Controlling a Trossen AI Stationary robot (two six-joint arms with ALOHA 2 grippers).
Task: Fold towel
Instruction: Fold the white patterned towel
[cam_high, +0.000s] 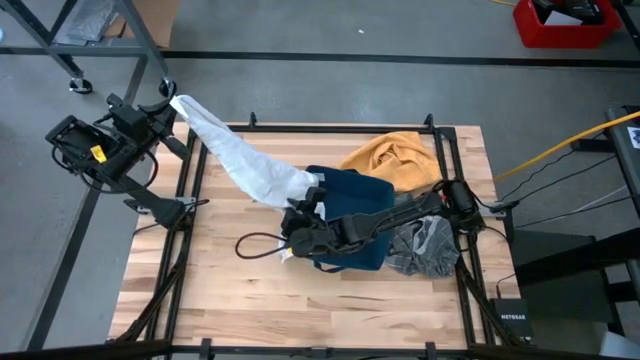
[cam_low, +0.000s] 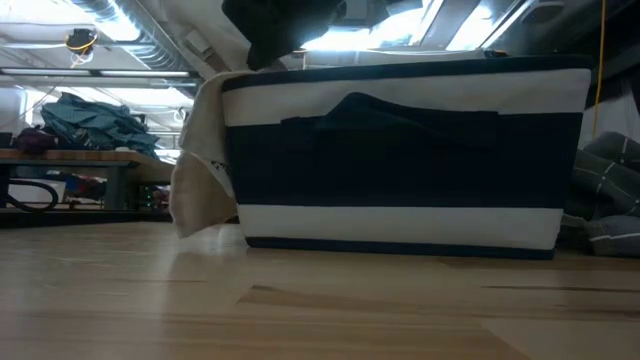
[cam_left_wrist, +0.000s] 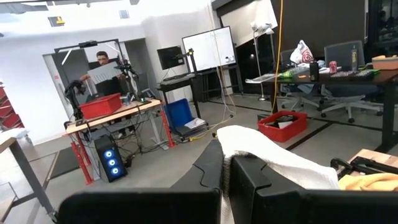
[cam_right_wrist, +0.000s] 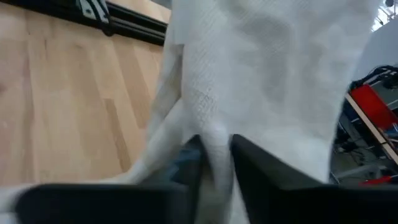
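From above, a white towel (cam_high: 245, 160) stretches as a long twisted band across the wooden bench (cam_high: 230, 290), running from about ten o'clock toward the centre. Its far end sits in the left end effector (cam_high: 172, 104), which hangs beyond the bench's edge at ten o'clock, closed on the cloth. Its near end meets the right end effector (cam_high: 305, 205) at the middle, above a navy bin (cam_high: 355, 215). A mustard cloth (cam_high: 395, 155) lies at one o'clock and a grey cloth (cam_high: 425, 245) at four o'clock, both beside the bin.

At bench height, the navy-and-white striped bin (cam_low: 405, 155) fills the frame, with a cream fold of the towel (cam_low: 200, 160) drooping down its side at nine o'clock.

From the left wrist, the towel (cam_left_wrist: 273, 155) trails away from between the dark fingers (cam_left_wrist: 249, 180), which are pressed shut on it.

From the right wrist, the towel (cam_right_wrist: 261, 74) hangs broad and waffle-textured, narrowing into a pinch between the two fingers (cam_right_wrist: 252, 155), which clamp it.
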